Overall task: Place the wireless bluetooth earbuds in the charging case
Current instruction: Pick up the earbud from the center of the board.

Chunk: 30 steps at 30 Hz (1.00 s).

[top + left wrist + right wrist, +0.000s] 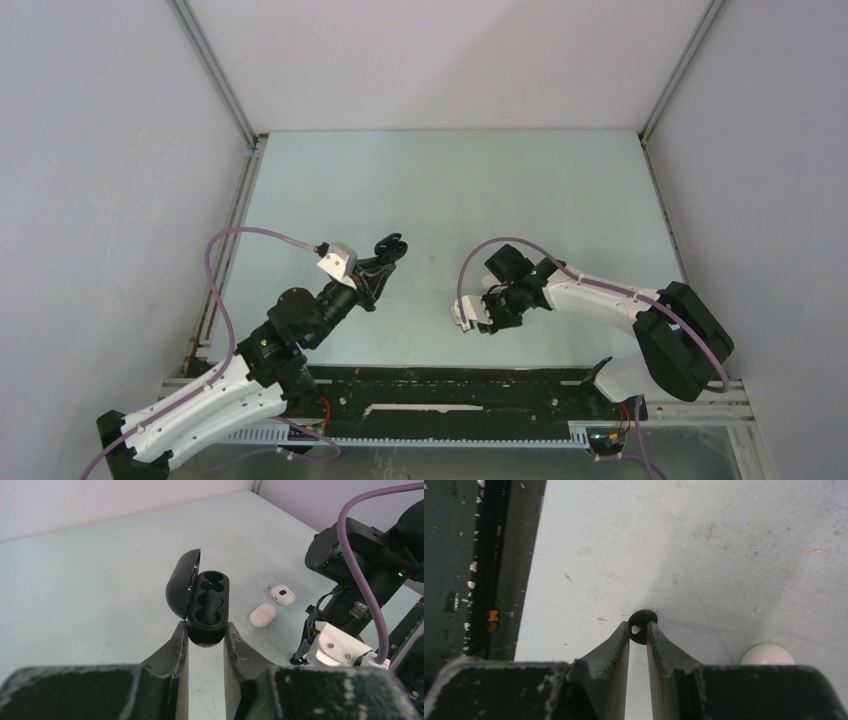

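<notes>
At the near edge of the table (450,190), a black rail (450,385) ran between the two arm bases. From the overhead camera, the left arm reached from its base toward 1 o'clock and the right arm bent from its base toward 9 o'clock. The two wrists ended near each other around the middle of the near half.

The left gripper (206,626) was clamped tight on the lower end of the black charging case (209,600), one finger against each side. The case stood tilted with its lid (181,582) swung open toward 10 o'clock. Its two moulded wells faced the wrist camera with nothing in them.

The right gripper (639,626) was nearly closed, its fingertips pinching a small black earbud (643,616) just above the table surface. A white dome (767,654) sat at about 4 o'clock from that bud, half hidden behind the gripper body. It was probably a white earbud, though too little of it showed to be sure.

Farther out, in the left wrist view, two white earbuds lay on the table at 3 o'clock from the case. The nearer one (263,615) was plain. The farther one (283,594), at about 2 o'clock from it and close by without touching, had a dark patch on top. The right arm rose just beyond them.
</notes>
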{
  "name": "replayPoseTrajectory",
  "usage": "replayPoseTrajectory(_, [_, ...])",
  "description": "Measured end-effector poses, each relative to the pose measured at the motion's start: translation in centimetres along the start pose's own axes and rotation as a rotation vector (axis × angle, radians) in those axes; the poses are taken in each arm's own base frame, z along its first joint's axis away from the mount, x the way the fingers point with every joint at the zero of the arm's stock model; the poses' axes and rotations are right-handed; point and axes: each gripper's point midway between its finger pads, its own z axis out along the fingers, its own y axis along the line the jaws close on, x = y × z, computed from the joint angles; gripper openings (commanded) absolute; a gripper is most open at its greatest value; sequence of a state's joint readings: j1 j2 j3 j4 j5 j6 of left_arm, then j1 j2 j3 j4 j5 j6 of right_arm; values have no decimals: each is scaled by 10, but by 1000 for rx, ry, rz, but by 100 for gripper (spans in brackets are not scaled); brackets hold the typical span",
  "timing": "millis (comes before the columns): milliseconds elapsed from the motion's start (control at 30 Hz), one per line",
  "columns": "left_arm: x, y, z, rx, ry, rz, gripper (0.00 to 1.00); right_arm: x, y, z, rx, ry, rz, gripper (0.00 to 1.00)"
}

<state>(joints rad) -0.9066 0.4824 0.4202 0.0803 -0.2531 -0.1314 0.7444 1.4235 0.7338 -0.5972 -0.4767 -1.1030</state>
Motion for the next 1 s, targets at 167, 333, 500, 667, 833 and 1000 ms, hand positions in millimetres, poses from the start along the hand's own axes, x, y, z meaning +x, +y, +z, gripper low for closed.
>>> replayPoseTrajectory(167, [1,1,0,-4,3,0,3,1,-6,2,16,5,-6,22])
replayPoseTrajectory(333, [3,1,1,-5,10,2,3,1,-6,2,15,5,-5,26])
replayPoseTrajectory(500, [7,1,3,-6,23,4,3,2,-6,4,7,10,-2,27])
replayPoseTrajectory(667, [8,0,3,-6,27,2,3,3,-7,5,5,18,14,26])
replayPoseTrajectory(833, [8,0,3,-6,27,-3,4,4,-8,4,14,24,25,27])
replayPoseTrajectory(1000, [8,-1,4,-1,31,-3,4,4,-9,3,18,29,21,23])
